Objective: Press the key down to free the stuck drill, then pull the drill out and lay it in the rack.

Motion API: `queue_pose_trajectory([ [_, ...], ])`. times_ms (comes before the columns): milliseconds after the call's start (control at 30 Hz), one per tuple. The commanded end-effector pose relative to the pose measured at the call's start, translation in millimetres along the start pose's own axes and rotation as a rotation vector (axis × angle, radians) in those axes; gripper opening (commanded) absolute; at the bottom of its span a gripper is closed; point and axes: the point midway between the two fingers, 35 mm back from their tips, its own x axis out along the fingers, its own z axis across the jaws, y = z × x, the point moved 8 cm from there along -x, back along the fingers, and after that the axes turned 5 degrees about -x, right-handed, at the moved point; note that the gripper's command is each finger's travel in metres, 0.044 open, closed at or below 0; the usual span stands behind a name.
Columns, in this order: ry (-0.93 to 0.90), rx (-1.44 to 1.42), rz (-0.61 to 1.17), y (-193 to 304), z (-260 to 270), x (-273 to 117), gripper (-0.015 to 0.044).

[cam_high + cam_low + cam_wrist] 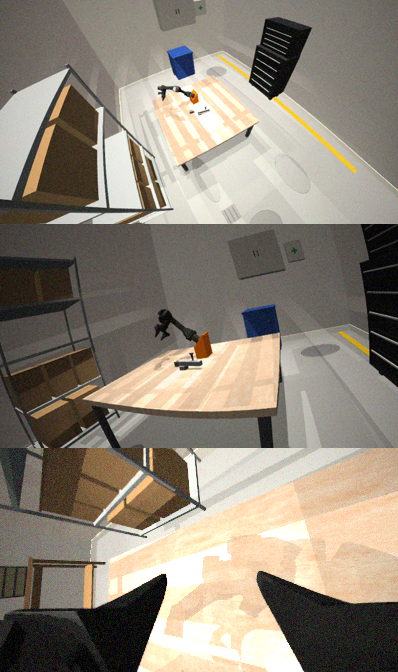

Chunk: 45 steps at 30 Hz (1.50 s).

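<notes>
from the top, the arm [176,88] [178,323] stretches left from beside the orange block [194,97] [203,346], its gripper [161,95] [161,336] [211,577] near the table's [217,124] [224,379] left edge, well apart from the small dark-and-white pieces [203,110] [188,363]; drill and key are too small to tell apart. in the exterior view the forearm is raised, gripper tipped down, with bare wood on the table's near side. in the wrist view the fingers stand wide open, nothing between them.
</notes>
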Motion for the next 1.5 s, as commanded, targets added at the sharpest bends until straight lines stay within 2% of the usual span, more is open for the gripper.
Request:
queue_pose_trajectory([
  [0,0.000,0.000,0.000,0,0,0,0.0374],
  [300,-0.002,0.000,0.006,1,1,2,0.0138],
  [467,-0.036,0.035,0.089,9,3,30,0.0006],
  [667,-0.107,0.141,0.290,33,10,90,0.0000],
  [900,-0.167,0.211,0.591,79,47,164,0.0000],
  [1033,-0.223,0.111,0.609,87,56,172,0.0000],
  [1267,-0.206,0.080,0.911,148,111,223,0.0000],
  [1467,-0.188,-0.068,1.137,209,172,243,0.0000],
])
